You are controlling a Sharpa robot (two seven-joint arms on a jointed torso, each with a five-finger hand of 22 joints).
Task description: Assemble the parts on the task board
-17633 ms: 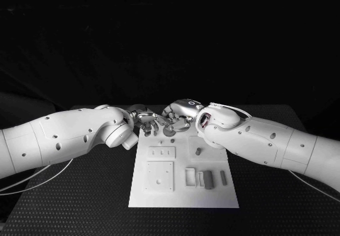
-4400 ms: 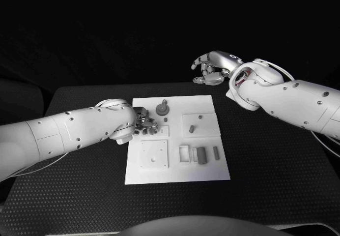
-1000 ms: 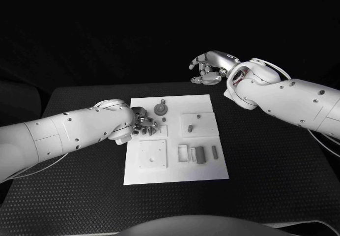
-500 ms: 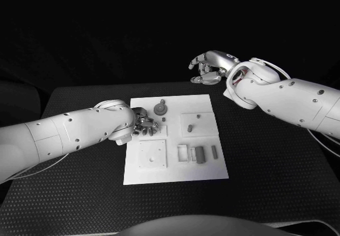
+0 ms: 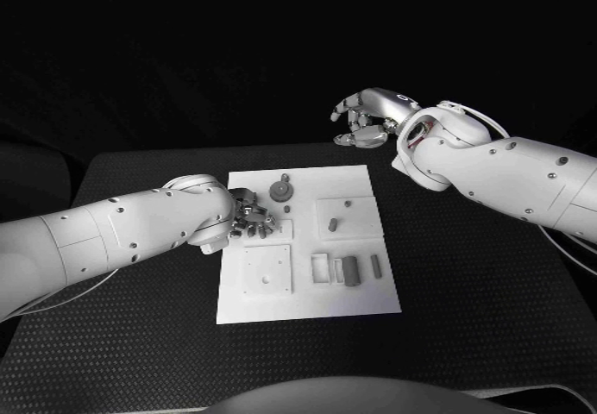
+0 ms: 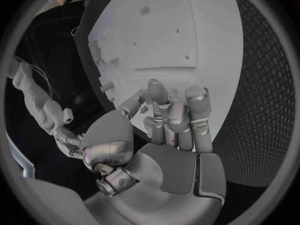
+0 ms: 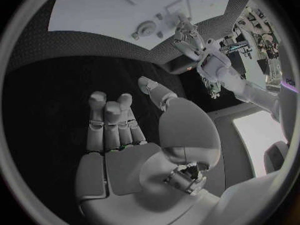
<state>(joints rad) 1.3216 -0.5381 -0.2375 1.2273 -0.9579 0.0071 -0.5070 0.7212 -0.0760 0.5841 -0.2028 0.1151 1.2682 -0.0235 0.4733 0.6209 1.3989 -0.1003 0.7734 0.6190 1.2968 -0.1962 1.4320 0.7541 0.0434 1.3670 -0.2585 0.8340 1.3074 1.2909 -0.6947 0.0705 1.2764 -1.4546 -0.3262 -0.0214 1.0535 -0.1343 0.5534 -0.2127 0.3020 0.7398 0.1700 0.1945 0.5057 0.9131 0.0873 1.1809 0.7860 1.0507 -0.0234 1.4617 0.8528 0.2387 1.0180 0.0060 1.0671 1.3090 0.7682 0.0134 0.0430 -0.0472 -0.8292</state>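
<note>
Parts (image 5: 347, 270) are lying on the task board (image 5: 361, 183), so work is left. The left hand (image 5: 253, 221) is touching the board, maybe pinching something, hard to tell. The right hand (image 5: 369, 114) is hanging empty, fingers apart, beyond the table.

Grey parts (image 5: 347, 269) on white task board (image 5: 355, 181)

Lab: black table (image 5: 485, 285), dark backdrop.

White smooth-shelled arms, small dark screw holes, thin pale cables; silver segmented left hand (image 5: 253, 221), right hand (image 5: 369, 117).
</note>
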